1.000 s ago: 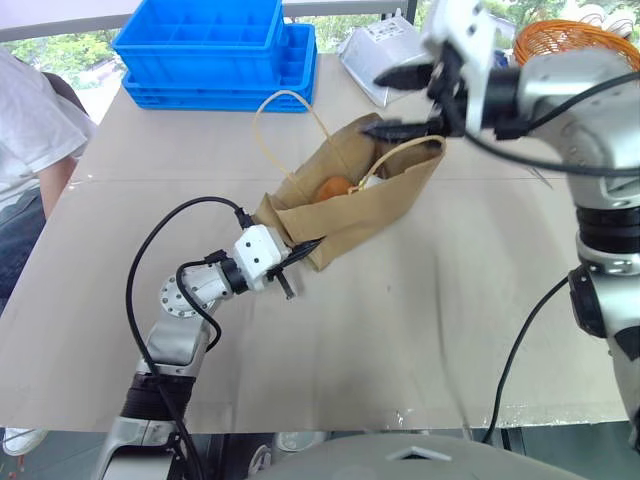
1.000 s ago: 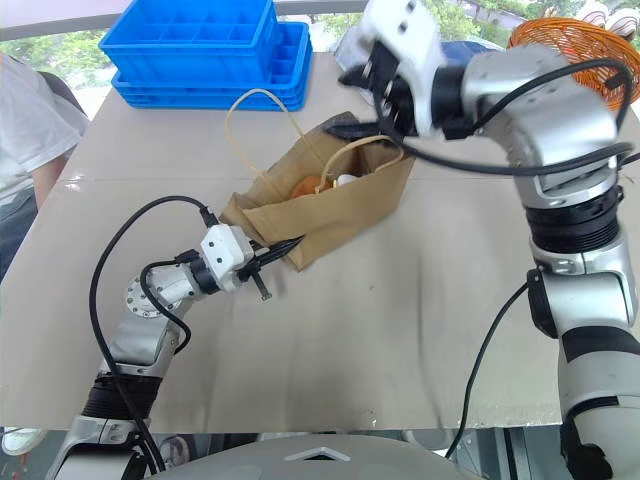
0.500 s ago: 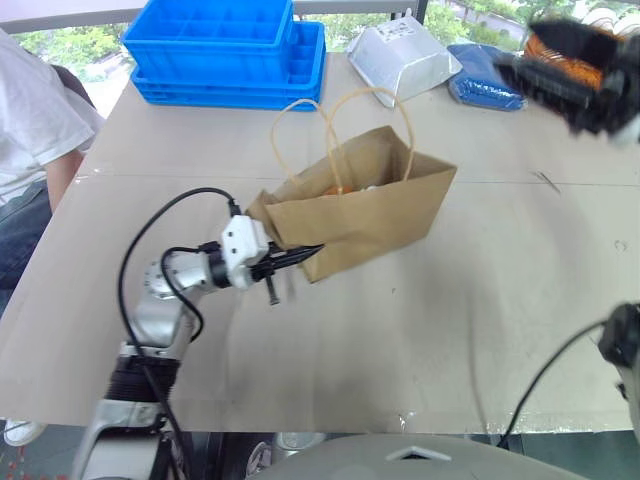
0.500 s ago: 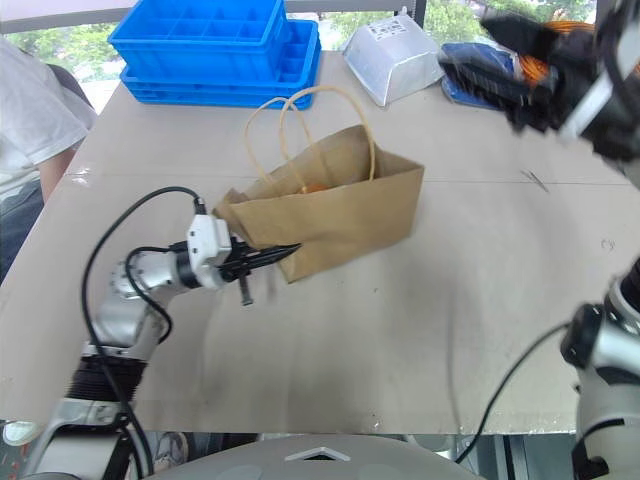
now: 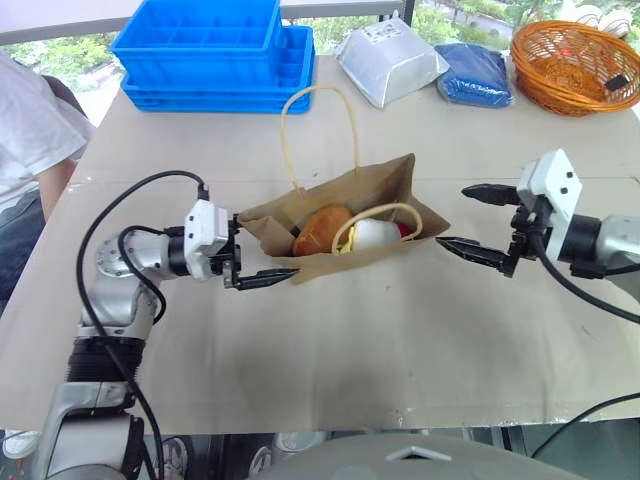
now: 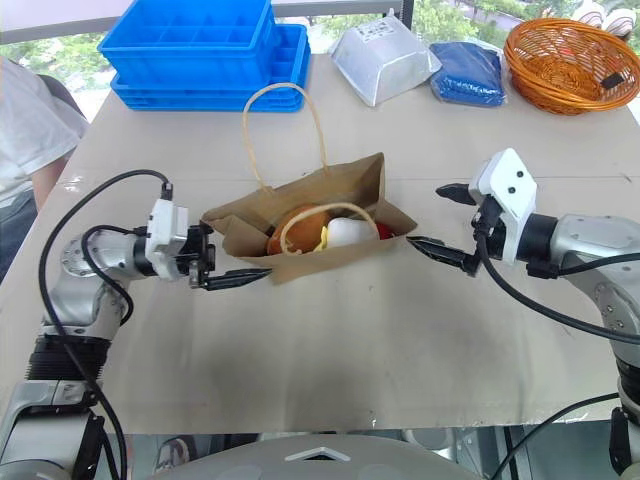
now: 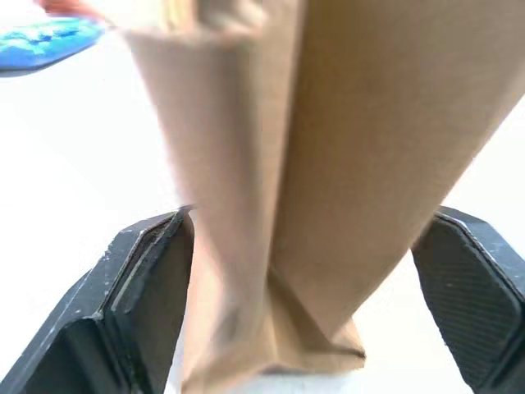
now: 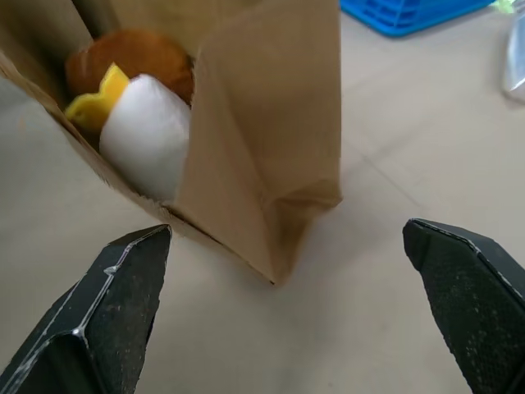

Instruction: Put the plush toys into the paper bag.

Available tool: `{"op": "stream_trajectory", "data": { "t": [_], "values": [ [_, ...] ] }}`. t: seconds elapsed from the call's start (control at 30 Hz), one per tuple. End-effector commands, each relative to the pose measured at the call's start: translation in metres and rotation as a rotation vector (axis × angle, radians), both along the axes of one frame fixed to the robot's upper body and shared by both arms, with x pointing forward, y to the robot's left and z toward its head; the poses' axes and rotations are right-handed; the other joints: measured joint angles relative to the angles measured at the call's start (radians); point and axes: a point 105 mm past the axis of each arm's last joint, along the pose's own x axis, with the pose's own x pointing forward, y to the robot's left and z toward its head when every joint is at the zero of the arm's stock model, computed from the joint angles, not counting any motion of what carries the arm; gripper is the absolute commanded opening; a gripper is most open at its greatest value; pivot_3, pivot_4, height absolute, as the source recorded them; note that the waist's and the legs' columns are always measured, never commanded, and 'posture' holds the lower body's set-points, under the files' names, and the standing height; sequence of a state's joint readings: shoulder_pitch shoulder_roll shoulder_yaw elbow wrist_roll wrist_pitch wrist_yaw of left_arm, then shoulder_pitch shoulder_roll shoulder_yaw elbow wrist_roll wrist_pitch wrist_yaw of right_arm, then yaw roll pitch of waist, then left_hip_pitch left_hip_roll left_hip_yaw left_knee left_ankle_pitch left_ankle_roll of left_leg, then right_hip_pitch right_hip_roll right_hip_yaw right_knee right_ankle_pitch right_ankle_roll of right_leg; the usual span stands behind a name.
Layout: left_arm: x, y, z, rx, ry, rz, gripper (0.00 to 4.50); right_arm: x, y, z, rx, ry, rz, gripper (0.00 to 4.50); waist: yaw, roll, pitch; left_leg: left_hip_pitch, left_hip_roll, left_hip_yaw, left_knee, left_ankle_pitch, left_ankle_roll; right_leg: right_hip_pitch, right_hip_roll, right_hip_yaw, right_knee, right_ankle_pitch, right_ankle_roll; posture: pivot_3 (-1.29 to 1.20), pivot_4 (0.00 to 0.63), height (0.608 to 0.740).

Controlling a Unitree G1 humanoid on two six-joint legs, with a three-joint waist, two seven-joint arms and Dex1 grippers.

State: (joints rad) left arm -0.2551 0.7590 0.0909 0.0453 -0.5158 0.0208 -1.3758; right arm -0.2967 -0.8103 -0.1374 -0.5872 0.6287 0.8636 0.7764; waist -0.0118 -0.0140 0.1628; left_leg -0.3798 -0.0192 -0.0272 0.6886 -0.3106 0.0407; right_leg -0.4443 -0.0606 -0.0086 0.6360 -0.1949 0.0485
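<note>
- Plush toys sit inside the paper bag [image 5: 345,225]: the brown bear head [image 5: 322,229] toward the bag's left end, the white chick [image 5: 372,235] just beside it toward the right end, a bit of its yellow showing in the right wrist view.
- Left gripper [image 5: 252,270] is spread wide at the bag's left end; in the left wrist view that folded end stands between its two fingers [image 7: 148,279], and I cannot tell whether either pad touches the paper.
- Right gripper [image 5: 478,222] is wide open and holds nothing, just off the bag's right end, its lower fingertip near the bag's corner.
- One cord handle [image 5: 318,130] loops up above the bag; the other [image 5: 375,218] droops over the toys.
- Beyond the bag lie stacked blue crates [image 5: 215,50], a white pouch [image 5: 390,62], a blue bag [image 5: 475,72] and an orange basket [image 5: 575,65].
- All rest on the table [image 5: 350,350].
- A person's white sleeve [image 5: 30,130] shows left of the bag.
</note>
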Motion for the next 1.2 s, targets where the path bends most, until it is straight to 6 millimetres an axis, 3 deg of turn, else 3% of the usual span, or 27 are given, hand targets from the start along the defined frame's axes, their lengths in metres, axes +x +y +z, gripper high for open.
{"op": "stream_trajectory", "data": {
  "t": [0.03, 0.37, 0.47, 0.5, 0.57, 0.7, 0.83, 0.9, 1.0, 1.2],
  "values": [
    [-0.003, 0.001, 0.019, -0.012, -0.077, 0.038, 4.45, 0.001, 0.007, 0.008, 0.017, -0.062, 0.027, 4.5, 0.004, 0.0, 0.0, 0.0, 0.0, 0.0, 0.0, 0.0, 0.0, 0.0, 0.0, 0.0, -0.001, 0.0, 0.0, 0.0, 0.15, 0.74],
    [-0.009, -0.016, 0.033, -0.084, -0.098, 0.071, 4.45, 0.004, 0.015, 0.014, 0.046, -0.075, 0.055, 4.5, 0.003, 0.0, 0.0, 0.0, 0.0, 0.0, 0.0, 0.0, 0.0, 0.0, -0.001, 0.0, -0.001, 0.0, 0.0, 0.0, 0.15, 0.74],
    [-0.013, -0.02, 0.035, -0.098, -0.087, 0.056, 3.21, 0.004, 0.019, 0.019, 0.059, -0.082, 0.056, 4.5, 0.001, 0.0, 0.0, 0.0, 0.0, 0.0, 0.0, 0.0, 0.0, 0.0, -0.001, 0.0, -0.001, 0.0, 0.0, 0.0, 0.15, 0.74],
    [-0.012, -0.02, 0.035, -0.1, -0.086, 0.057, 2.69, 0.005, 0.021, 0.02, 0.067, -0.08, 0.055, 4.25, 0.001, 0.0, 0.0, 0.0, 0.0, 0.0, 0.0, 0.0, 0.0, 0.0, -0.001, 0.0, -0.001, 0.0, 0.0, 0.0, 0.15, 0.74],
    [-0.009, -0.02, 0.037, -0.099, -0.091, 0.057, 1.82, 0.003, 0.024, 0.021, 0.076, -0.075, 0.067, 3.71, 0.002, 0.0, 0.0, 0.0, 0.0, 0.0, 0.0, 0.0, 0.0, 0.0, 0.0, 0.0, -0.001, 0.0, 0.0, 0.0, 0.15, 0.74],
    [0.0, -0.018, 0.041, -0.093, -0.098, 0.049, 0.08, 0.001, 0.023, 0.025, 0.085, -0.077, 0.06, 1.94, 0.004, 0.0, 0.0, 0.0, -0.001, 0.0, 0.0, 0.0, 0.0, 0.0, 0.0, 0.0, -0.001, 0.0, 0.0, 0.0, 0.15, 0.74],
    [0.016, -0.019, 0.056, -0.132, -0.131, 0.048, 0.0, -0.002, 0.009, 0.033, 0.095, -0.108, 0.005, 0.06, 0.009, 0.0, 0.0, 0.0, -0.002, -0.001, 0.0, 0.0, -0.001, 0.0, -0.001, 0.0, -0.001, 0.0, 0.0, 0.0, 0.15, 0.74],
    [0.027, -0.018, 0.069, -0.166, -0.155, 0.065, 0.0, -0.004, -0.001, 0.039, 0.12, -0.122, -0.033, 0.06, 0.014, 0.0, 0.0, -0.001, -0.002, -0.001, 0.0, 0.0, -0.001, 0.001, -0.001, -0.001, -0.001, 0.0, 0.0, 0.0, 0.15, 0.74],
    [0.026, -0.028, 0.073, -0.136, -0.171, -0.012, 0.0, -0.012, -0.011, 0.042, 0.151, -0.115, -0.054, 0.06, 0.021, -0.001, 0.0, -0.002, -0.003, -0.002, 0.001, 0.001, -0.001, 0.001, 0.0, -0.001, -0.001, 0.0, 0.0, 0.0, 0.15, 0.74],
    [0.037, -0.033, 0.049, -0.017, -0.204, -0.068, 0.0, -0.019, -0.016, 0.022, 0.116, -0.059, -0.097, 0.06, 0.016, -0.001, 0.0, 0.0, -0.003, 0.0, 0.001, 0.0, 0.0, 0.001, 0.0, 0.0, 0.0, 0.0, 0.0, 0.0, 0.15, 0.74]
  ]
}}
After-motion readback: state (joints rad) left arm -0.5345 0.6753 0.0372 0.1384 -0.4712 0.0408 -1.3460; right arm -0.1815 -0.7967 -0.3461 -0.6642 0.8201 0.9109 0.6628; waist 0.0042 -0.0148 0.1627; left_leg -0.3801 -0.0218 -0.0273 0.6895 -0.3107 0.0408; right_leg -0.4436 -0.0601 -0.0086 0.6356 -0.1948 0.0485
